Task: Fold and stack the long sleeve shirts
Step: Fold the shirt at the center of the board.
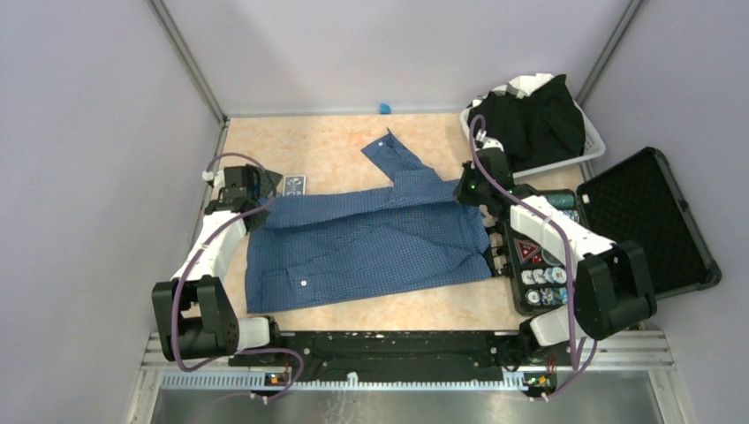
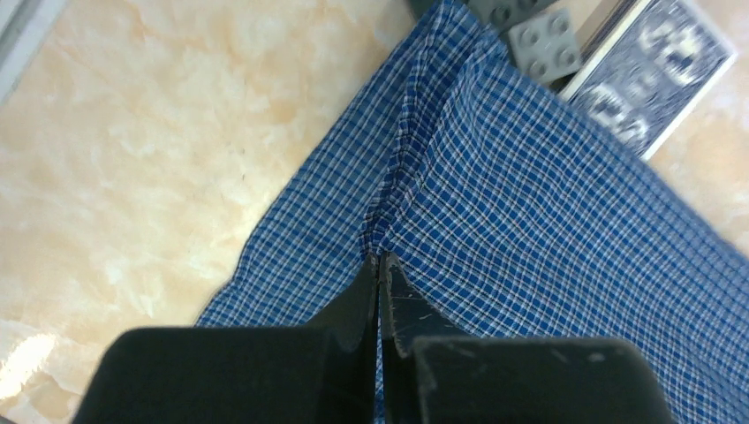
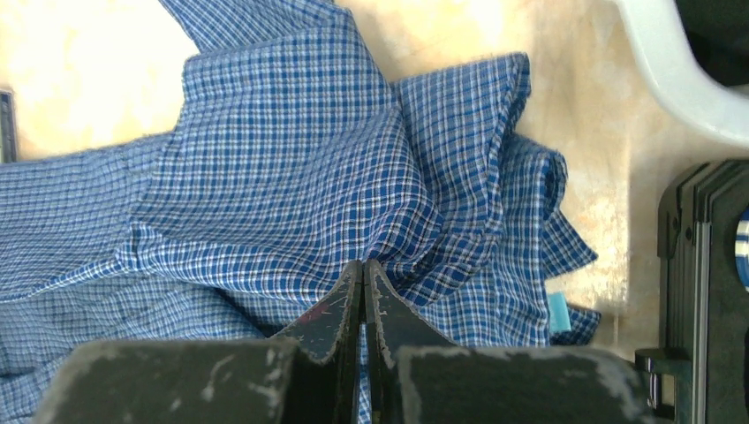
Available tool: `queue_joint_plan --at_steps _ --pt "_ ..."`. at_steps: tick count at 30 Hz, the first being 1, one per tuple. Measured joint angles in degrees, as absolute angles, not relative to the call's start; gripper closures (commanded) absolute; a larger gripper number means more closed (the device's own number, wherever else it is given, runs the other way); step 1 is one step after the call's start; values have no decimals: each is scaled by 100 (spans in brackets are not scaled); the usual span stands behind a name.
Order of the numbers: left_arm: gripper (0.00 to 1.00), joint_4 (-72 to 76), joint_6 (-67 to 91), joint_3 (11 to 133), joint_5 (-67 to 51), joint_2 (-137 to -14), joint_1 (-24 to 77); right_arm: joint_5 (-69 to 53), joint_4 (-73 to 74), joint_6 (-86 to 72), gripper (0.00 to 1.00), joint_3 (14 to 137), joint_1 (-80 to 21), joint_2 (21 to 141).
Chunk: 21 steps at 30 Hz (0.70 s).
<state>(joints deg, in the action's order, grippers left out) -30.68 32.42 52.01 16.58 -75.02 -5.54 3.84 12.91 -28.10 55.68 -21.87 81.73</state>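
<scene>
The blue checked shirt (image 1: 371,240) lies spread across the middle of the table, one sleeve (image 1: 399,157) reaching toward the back. My left gripper (image 1: 250,196) is shut on the shirt's far left corner; the left wrist view shows cloth (image 2: 495,203) pinched into a ridge at the fingertips (image 2: 380,261). My right gripper (image 1: 470,189) is shut on the shirt's far right edge; the right wrist view shows bunched cloth (image 3: 309,185) pinched at the fingertips (image 3: 363,265). Black shirts (image 1: 537,119) are piled in the white basket (image 1: 590,152) at the back right.
An open black hard case (image 1: 645,221) with foam lining and small parts lies right of the shirt, close to my right arm. A card box (image 1: 296,185) and grey bricks (image 2: 543,40) lie beside my left gripper. A small blue thing (image 1: 385,108) sits at the back wall.
</scene>
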Motion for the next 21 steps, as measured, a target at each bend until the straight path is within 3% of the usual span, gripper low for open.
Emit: queue_joint_plan --at_steps 10,21 --pt "100 -3052 3454 4222 1192 -7454 -561 360 1328 -2862 100 4759 -2182 8162" --pt "100 -3022 3492 4163 1162 -7441 -569 294 1297 -2864 100 4764 -2150 8217"
